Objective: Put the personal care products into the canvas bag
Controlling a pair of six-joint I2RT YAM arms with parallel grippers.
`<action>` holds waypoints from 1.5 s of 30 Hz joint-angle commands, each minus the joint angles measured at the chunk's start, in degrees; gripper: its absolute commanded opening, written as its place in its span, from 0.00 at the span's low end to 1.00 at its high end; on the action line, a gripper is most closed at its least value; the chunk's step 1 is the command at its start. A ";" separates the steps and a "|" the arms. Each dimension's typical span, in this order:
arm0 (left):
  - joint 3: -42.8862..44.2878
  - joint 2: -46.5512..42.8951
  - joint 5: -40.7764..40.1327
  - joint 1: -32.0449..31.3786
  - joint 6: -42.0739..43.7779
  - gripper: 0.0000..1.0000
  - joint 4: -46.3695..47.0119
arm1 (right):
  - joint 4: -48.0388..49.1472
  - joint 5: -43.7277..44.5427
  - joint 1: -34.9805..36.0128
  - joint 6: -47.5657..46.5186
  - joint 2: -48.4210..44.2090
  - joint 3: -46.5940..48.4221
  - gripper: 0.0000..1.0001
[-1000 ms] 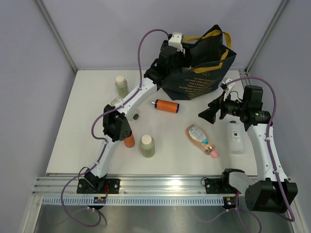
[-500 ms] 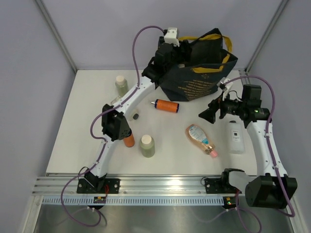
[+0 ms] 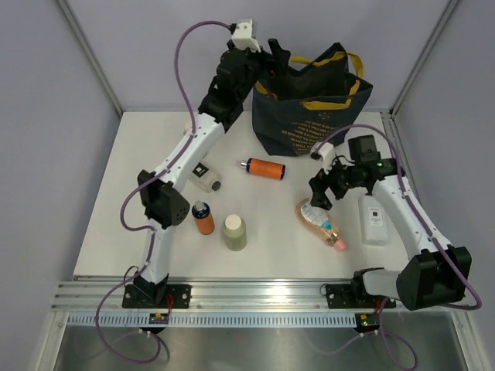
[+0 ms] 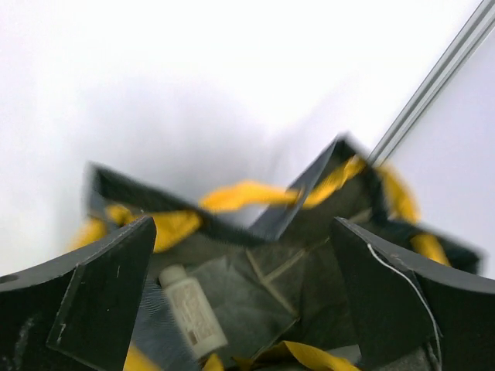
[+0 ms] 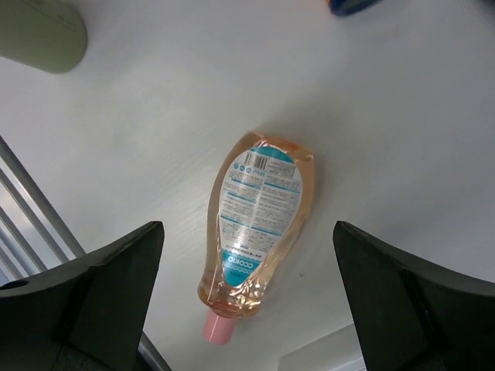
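The navy canvas bag [image 3: 309,124] with yellow handles stands open at the back. My left gripper [image 3: 271,56] hovers open above its left rim, holding nothing. Between its fingers the left wrist view looks into the canvas bag [image 4: 309,270], where a pale bottle with a white cap [image 4: 193,313] lies on the bottom. My right gripper [image 3: 319,193] is open just above the peach teardrop bottle [image 3: 319,222]. That peach bottle [image 5: 259,209] lies flat between the spread fingers, untouched, pink cap towards the camera.
On the table lie an orange bottle [image 3: 263,168], a clear flat bottle [image 3: 205,178] and a white rectangular bottle [image 3: 375,219]. A blue-capped orange bottle [image 3: 203,218] and a pale green bottle [image 3: 234,232] stand upright. The left arm spans the table's left half.
My left gripper has opened and lifted up and left, off the bag's mouth. The bag has straightened. My right gripper has swung left and down over the peach bottle.
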 commanded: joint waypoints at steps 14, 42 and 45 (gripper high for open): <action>-51.41 -56.99 -2.94 3.65 9.14 0.99 -2.20 | 4.41 30.74 21.11 16.74 12.34 -9.11 0.99; -93.54 -79.06 18.36 3.31 -31.86 0.99 6.37 | -3.32 16.44 7.86 14.73 29.39 -1.39 0.59; -88.31 -70.62 16.33 -4.05 -30.43 0.99 5.63 | -5.52 13.61 4.17 14.20 31.68 1.34 0.56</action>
